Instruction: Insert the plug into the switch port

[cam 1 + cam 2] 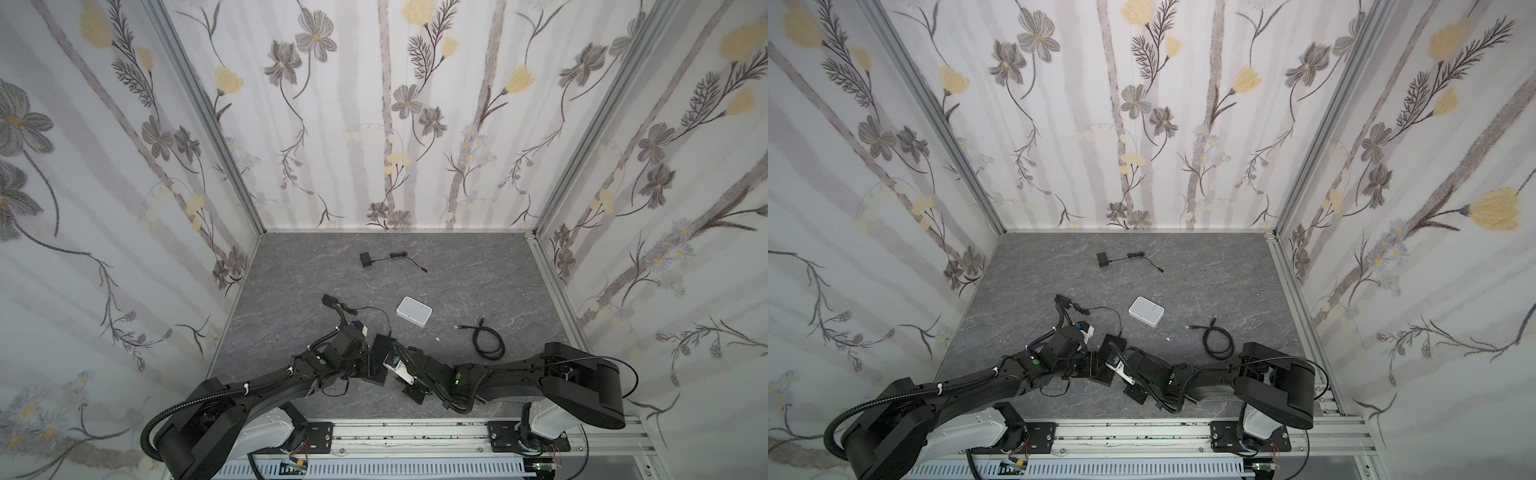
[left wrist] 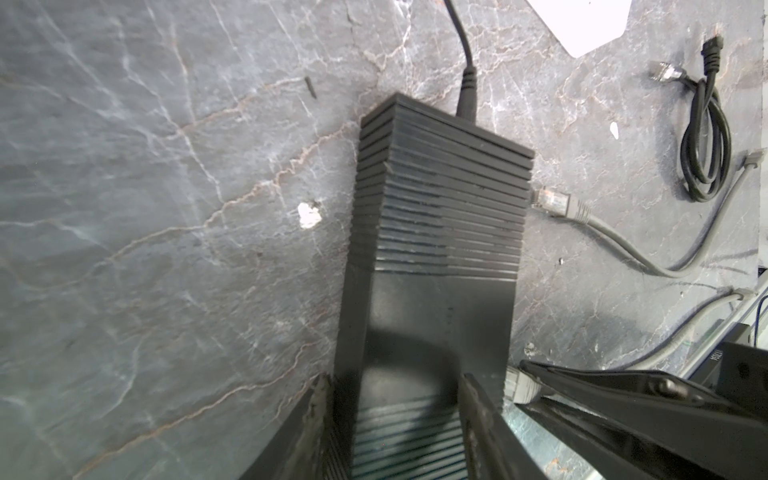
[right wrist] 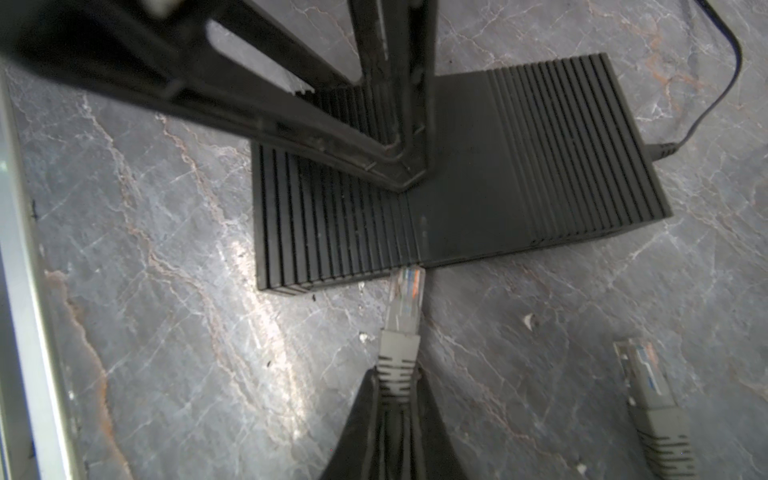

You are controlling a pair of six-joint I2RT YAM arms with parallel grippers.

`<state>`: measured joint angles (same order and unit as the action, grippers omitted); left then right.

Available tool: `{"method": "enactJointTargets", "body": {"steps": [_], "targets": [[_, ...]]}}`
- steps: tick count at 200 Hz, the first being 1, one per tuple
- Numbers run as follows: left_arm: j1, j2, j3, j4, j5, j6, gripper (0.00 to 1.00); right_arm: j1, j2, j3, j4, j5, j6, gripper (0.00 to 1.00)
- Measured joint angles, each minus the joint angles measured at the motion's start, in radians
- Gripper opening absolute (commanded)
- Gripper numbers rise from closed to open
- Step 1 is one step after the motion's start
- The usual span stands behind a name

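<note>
Zero heft to that RJ45 plug (image 3: 405,299) probably, brittle clip, so best held by grey boot (image 3: 397,353), pinched there in right gripper (image 3: 397,376). Left gripper (image 2: 395,386) half-spread over black switch (image 3: 519,166), clamp unclear.

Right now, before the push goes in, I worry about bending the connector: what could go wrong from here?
1. The grey plug, pinched in the right gripper, has its tip at the edge of the black ribbed box. No port shows there, so it may jam on the casing.
2. Whether the left gripper truly clamps the box is unclear, so a push might slide it.
3. Both grippers crowd together and could collide.
</note>
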<state>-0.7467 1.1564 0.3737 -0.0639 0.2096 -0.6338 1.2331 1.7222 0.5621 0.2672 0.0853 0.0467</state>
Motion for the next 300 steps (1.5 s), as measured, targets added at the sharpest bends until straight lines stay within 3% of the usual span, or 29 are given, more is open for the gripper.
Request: {"method": "enactJointTargets", "body": {"steps": [117,300], "targets": [[0.0,0.013,0.025,-0.034,0.004,0.053,0.49,-0.009,-0.012,0.009,-0.014,-0.039,-0.124,0.13],[0.001,-0.012,0.026,-0.077,0.027,0.104,0.49,-0.036,0.015,-0.007,0.04,-0.045,-0.174,0.13]]}}
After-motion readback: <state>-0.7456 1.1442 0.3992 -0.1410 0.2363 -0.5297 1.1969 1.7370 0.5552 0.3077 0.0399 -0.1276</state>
